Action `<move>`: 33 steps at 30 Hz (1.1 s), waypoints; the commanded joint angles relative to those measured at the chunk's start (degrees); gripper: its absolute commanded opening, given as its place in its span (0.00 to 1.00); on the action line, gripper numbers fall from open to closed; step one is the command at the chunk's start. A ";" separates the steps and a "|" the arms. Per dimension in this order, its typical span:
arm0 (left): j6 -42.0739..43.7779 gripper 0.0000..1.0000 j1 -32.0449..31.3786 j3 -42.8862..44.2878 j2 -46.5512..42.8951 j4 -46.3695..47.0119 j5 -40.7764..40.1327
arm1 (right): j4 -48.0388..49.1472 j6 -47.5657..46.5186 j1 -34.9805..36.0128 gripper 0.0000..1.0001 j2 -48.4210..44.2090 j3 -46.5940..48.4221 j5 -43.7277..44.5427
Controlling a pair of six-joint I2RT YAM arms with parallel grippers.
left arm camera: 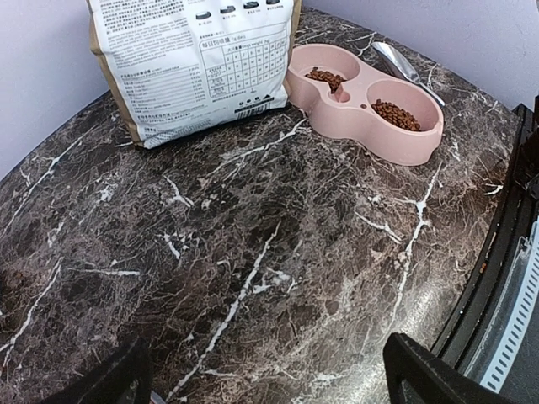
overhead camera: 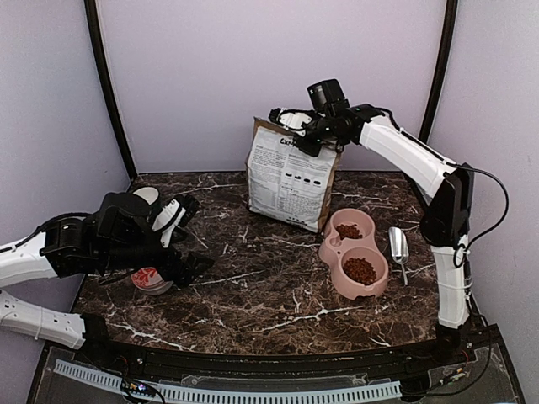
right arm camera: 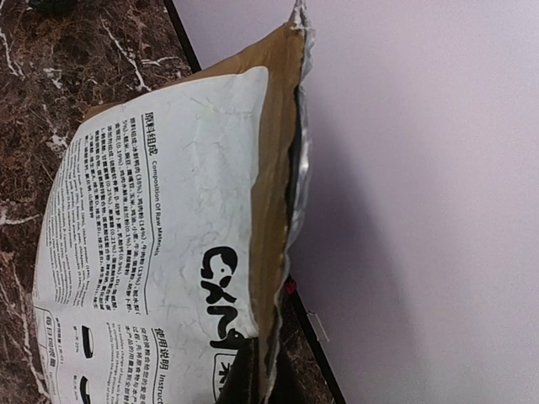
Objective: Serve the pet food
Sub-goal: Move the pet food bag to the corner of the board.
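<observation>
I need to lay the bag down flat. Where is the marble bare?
The tabletop is bare in the middle, bordered by food bag behind, pink double bowl right, left arm left. Crowded at right: bowl and metal scoop lie close together.

The pet food is small reddish-brown dry pellets, lying as two loose heaps, one in each round well of a pink double bowl. The nearer heap looks fuller; the farther, smaller one sits near the lower corner of the bag
</observation>
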 commanded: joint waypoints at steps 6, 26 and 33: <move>-0.98 0.98 0.29 2.25 0.96 1.56 1.22 | 48.53 0.10 -10.44 0.00 -15.10 0.85 2.53; -1.20 0.98 0.29 2.87 1.79 1.78 2.21 | 51.77 1.87 -19.16 0.00 -24.92 -15.25 1.93; -0.69 0.98 0.29 2.91 2.17 2.27 2.47 | 52.72 3.28 -23.41 0.00 -27.70 -19.25 1.01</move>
